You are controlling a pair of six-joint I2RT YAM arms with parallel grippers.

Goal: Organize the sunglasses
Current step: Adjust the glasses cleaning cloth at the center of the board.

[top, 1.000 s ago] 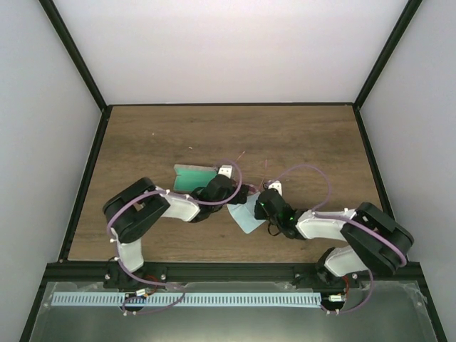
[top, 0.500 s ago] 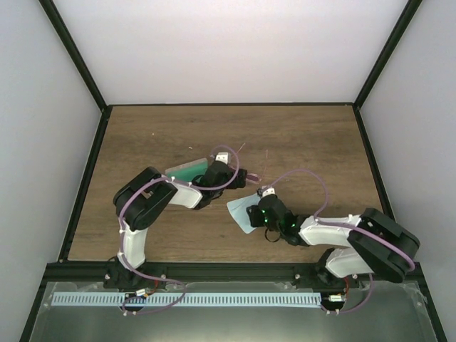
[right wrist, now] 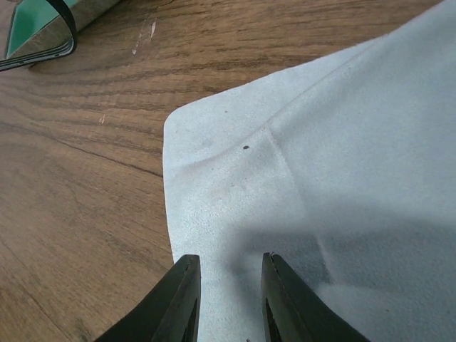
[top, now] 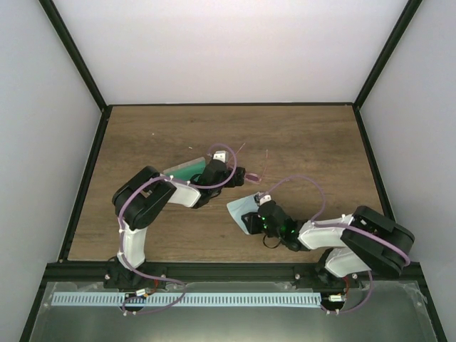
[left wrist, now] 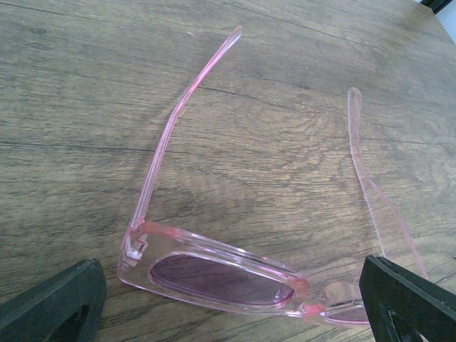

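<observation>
Now that the left fingers (top: 244,175) have swung away from the light blue cloth (right wrist: 335,164) and squared up behind the sunglasses (left wrist: 221,278), they stand spread wide with nothing in them, the left tip off one end of the pink frame, the right tip over the other lens. Just ahead of those tips the front of the frame rests on the counter (left wrist: 85,85), and both thin arms run straight on, unfolded, away from the fingers. The pair itself looks to have shifted a little toward the back of the counter over the last second, along with the arm. The right fingers (top: 251,222) have meanwhile drawn back toward their own base and settled low over the cloth. They are parted by a narrow gap with flat cloth showing through it, so I judge they grip nothing. Beyond them, up and to their left, a corner of the grey case (right wrist: 39,32) shows its green lining. To my eye the pick-up is now set: closing should catch the frame, though the open arms probably need folding before the pair fits the case
</observation>
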